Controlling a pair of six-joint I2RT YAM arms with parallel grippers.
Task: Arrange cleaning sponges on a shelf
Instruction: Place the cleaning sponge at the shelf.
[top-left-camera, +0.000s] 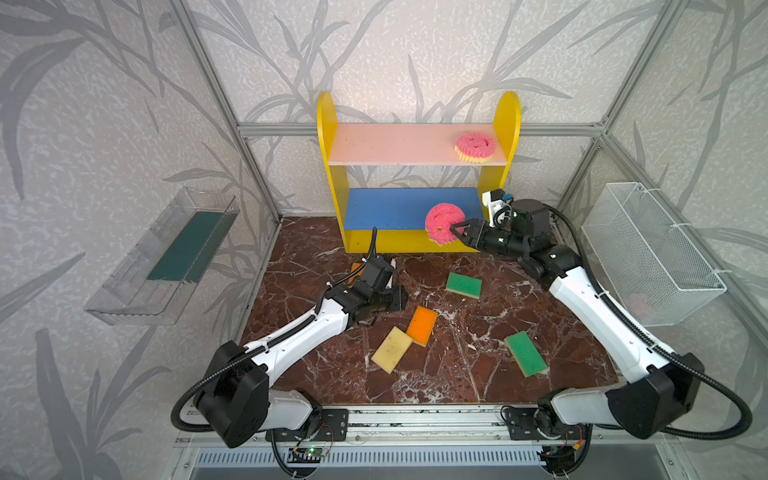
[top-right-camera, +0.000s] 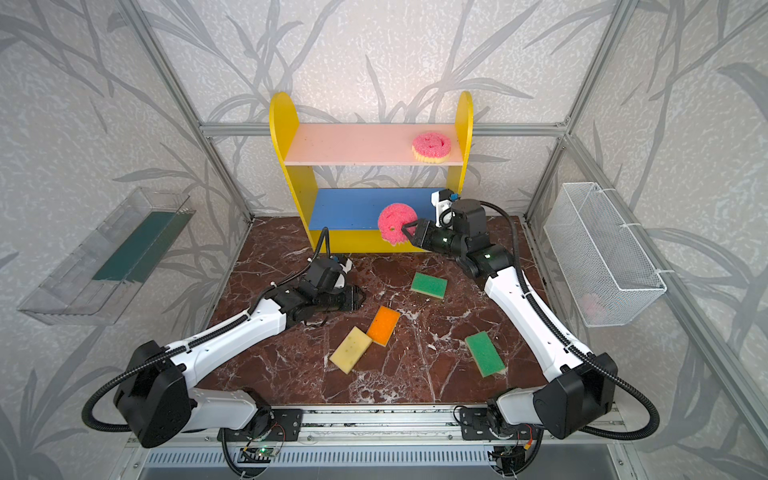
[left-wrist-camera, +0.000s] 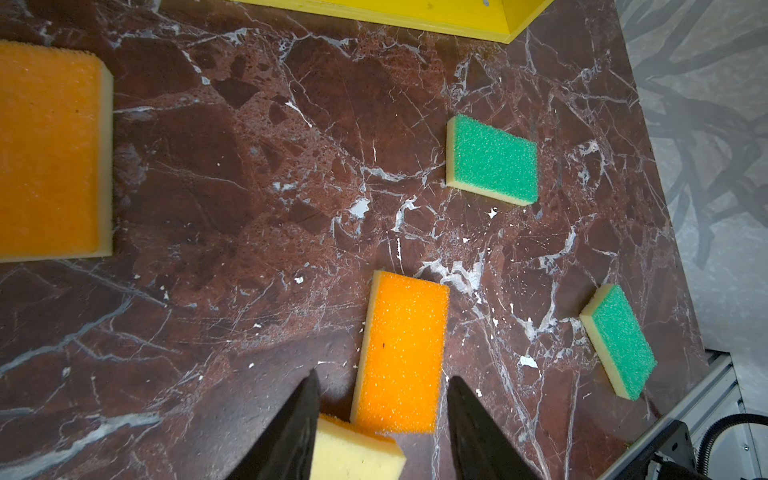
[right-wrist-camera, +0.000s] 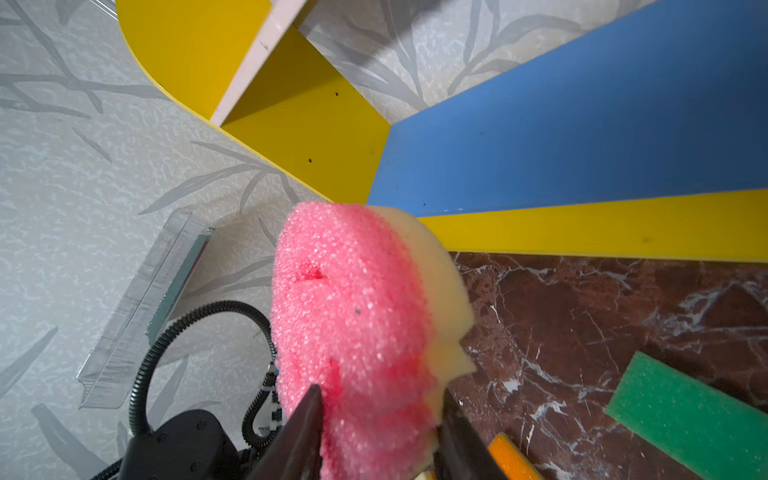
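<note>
The right hand (top-left-camera: 456, 232) holds the round pink sponge (top-left-camera: 440, 220), tipped up on its edge (not flat). The blue board (top-left-camera: 390, 205) of the shelf (top-left-camera: 325, 174) is just ahead, so I think it goes forward.

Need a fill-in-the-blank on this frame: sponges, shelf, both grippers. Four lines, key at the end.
1. The right gripper grips a round sponge whose face is ___.
2. The shelf bears ___ released sponge, on its upper board.
3. Green sponges lying on the table: ___.
4. The left gripper holds nothing; its jaws stand ___.

Missing words: pink; one; two; open.
</note>
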